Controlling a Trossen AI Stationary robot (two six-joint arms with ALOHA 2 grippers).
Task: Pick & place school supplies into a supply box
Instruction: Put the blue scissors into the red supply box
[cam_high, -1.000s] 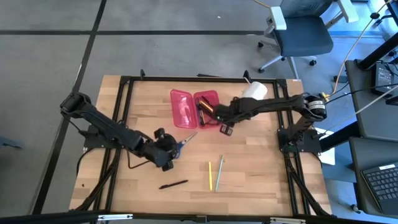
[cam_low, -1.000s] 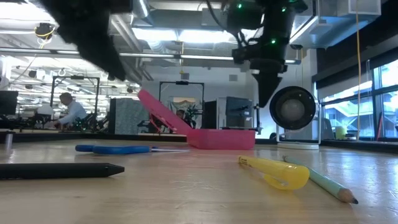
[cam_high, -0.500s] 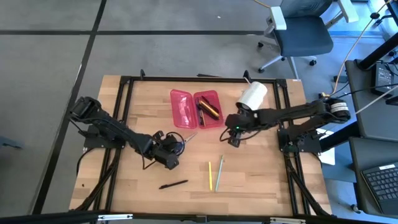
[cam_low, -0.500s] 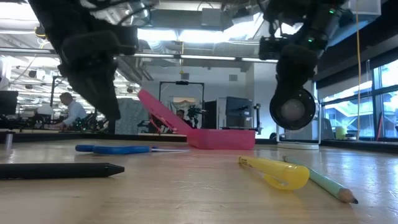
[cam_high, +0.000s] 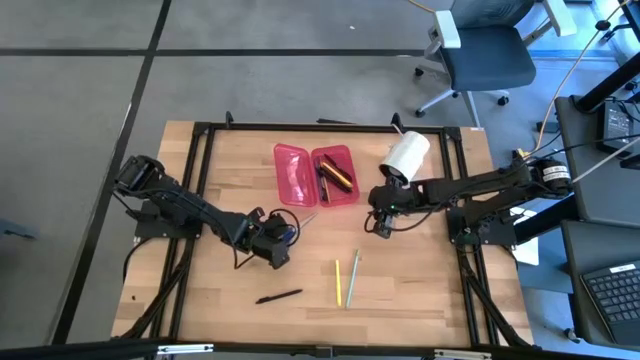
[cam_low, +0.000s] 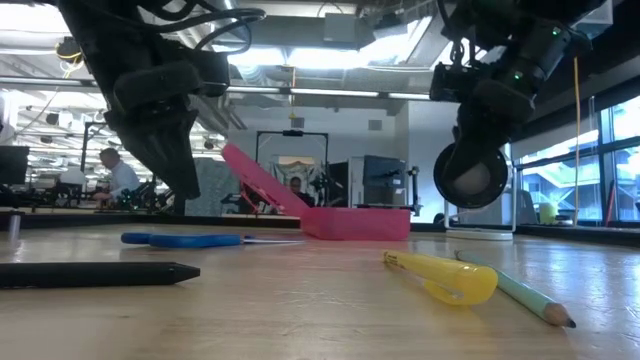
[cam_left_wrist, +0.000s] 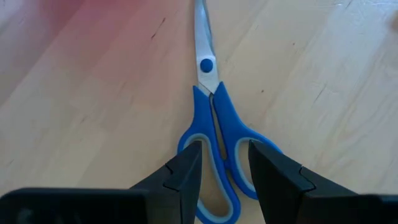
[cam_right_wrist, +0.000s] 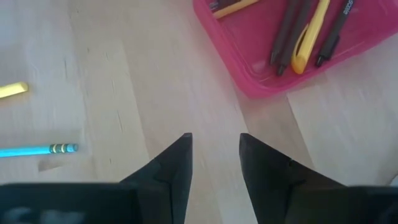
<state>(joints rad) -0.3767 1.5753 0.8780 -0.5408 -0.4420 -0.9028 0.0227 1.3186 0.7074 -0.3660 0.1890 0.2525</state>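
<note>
The table (cam_high: 400, 280) is pale wood with a smooth matt grain, the box (cam_high: 316, 175) is glossy see-through pink plastic, the scissors (cam_left_wrist: 211, 124) have shiny metal blades and smooth blue plastic handles, and the gripper fingers (cam_right_wrist: 171, 165) look matt black.

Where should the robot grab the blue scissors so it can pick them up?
Best by the handles. The scissors lie flat and closed on the table, and the left gripper already hangs open over the handle loops. Coming straight down, one finger either side of the handles, likely grips better than the thin blades.
</note>
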